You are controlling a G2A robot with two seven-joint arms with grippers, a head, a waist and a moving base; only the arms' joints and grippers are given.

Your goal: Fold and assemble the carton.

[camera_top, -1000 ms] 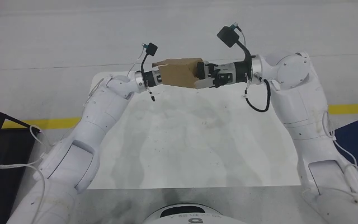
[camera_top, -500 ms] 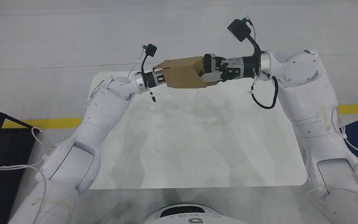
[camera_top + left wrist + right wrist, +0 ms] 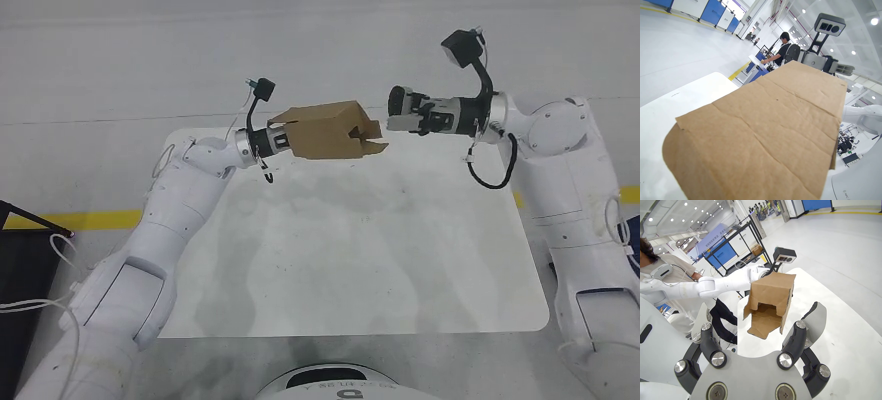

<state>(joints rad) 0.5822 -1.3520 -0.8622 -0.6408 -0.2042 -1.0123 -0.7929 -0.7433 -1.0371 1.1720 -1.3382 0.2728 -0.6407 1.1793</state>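
A yellow painted line (image 3: pixel 100 218) crosses the floor at far left, beside the white rounded-corner surface (image 3: pixel 350 260). The left arm is stretched over the far left part of that surface.

The left hand (image 3: pixel 284 138) is clamped on the left end of the brown cardboard carton (image 3: pixel 325 132), fingers together on the board, and it carries the carton alone. The carton is up in the air over the far edge of the surface, not touching it, and lies lengthways between the two hands. In the left wrist view one broad creased panel runs away from the camera, with fold lines across it and a rounded flap at the near end.

The body is squared up into a box shape. Its right end is open and faces the right hand. The right wrist view looks into that mouth: one flap is folded down over the upper part, with a dark gap under it and plain brown inner walls. Another flap sticks out along the lower side, and the side flaps are bent outwards. Whether the left end is closed, cannot tell.

The right hand (image 3: pixel 394 110) is just beside the open end and apart from it, fingers spread wide. In its wrist view the carton sits in the gap between them.
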